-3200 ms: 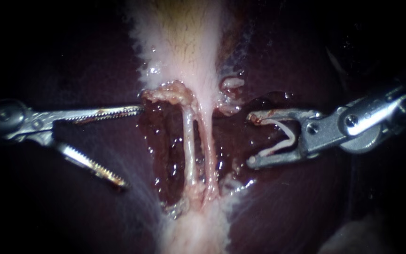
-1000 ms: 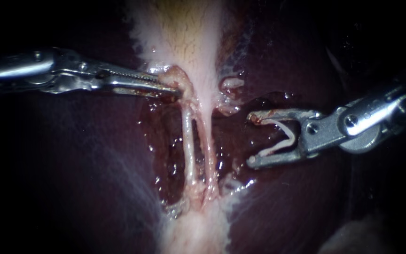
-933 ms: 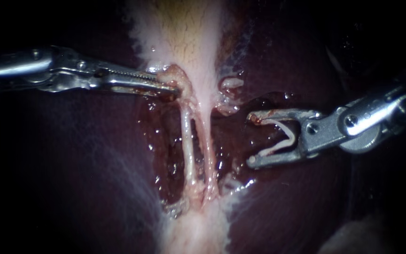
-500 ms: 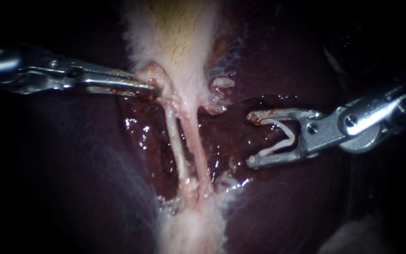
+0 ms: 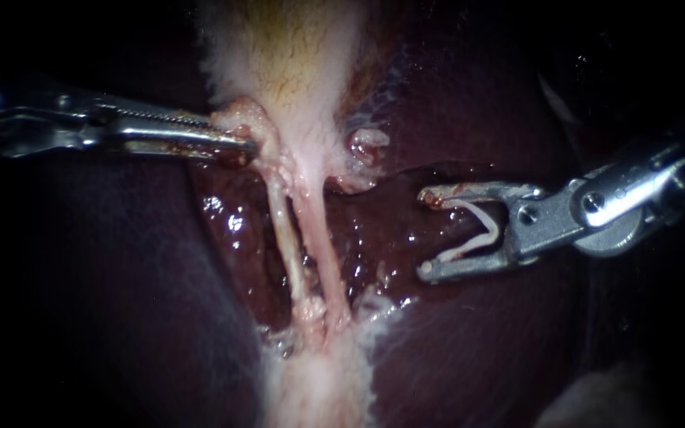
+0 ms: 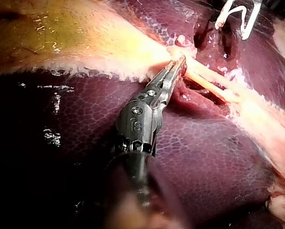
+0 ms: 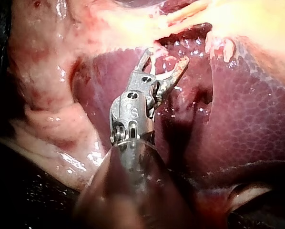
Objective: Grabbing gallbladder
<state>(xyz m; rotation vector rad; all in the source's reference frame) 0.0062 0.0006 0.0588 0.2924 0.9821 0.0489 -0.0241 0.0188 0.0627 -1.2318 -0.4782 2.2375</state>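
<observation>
Left instrument [image 5: 241,145], shaft cut off, is clamped on gallbladder [image 5: 295,55]; one clip [image 5: 481,234] is held in right instrument [image 5: 426,234]; two tubes [image 5: 283,230] are exposed.

Gallbladder [image 5: 295,55] brightly lit; edges dim, perhaps shadowed.

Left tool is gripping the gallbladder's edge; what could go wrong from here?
The left tool is shut on a small lump of the gallbladder: it may tear or slip. The two tubes below look taut; more pull could strain them. The clip in the right tool, nearby, could snag them.
</observation>
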